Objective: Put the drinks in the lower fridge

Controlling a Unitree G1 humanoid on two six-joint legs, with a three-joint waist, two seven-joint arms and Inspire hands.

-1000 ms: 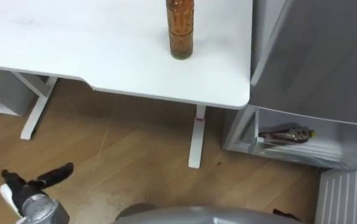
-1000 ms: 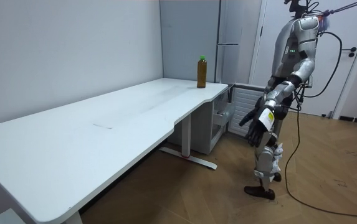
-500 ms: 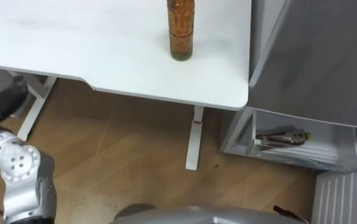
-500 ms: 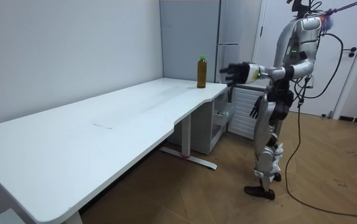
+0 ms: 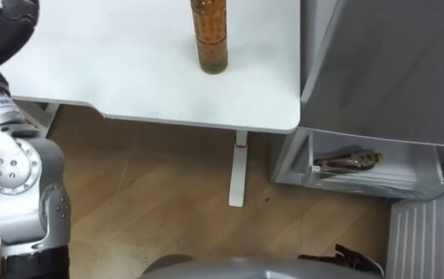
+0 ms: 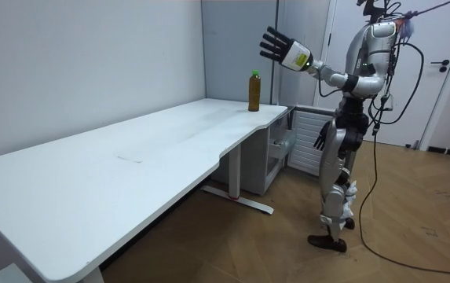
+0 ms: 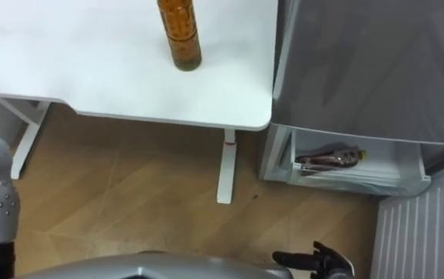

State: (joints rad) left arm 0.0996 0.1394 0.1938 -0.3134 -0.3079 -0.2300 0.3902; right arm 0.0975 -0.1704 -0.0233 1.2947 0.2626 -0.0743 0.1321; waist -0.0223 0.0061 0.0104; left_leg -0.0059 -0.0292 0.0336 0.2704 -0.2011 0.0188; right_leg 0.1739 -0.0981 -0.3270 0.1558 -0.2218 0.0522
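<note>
While the robot stands on the wood floor (image 5: 144,201) short of the bottle, the bottle (image 5: 208,39) stands upright on the white counter (image 5: 113,70), close to the counter's near edge and to its corner. It holds brown liquid, and the room view shows a green cap. That near edge lies between the robot and the bottle. One white counter leg (image 5: 238,170) stands on the floor below and slightly right of the bottle.

Right of the bottle, just beside the counter's end, stands the grey fridge (image 5: 384,70). Its upper door is closed. Below that door, the lower drawer (image 5: 376,184) stands open, with a second bottle (image 5: 345,161) lying on its side within. A ribbed white panel (image 5: 427,240) shows further right of the bottle and lower, beside the drawer.

The left robot hand (image 6: 281,49) is held high on an outstretched arm, fingers spread, holding nothing. In the room view it sits above the bottle's cap, with clear air between. In the left eye view it shows well to the left of the bottle, with bare counter top between the two. The right robot hand (image 7: 314,260) hangs low at the robot's side, below and right of the bottle, fingers loosely extended and empty, well apart from both drinks.
</note>
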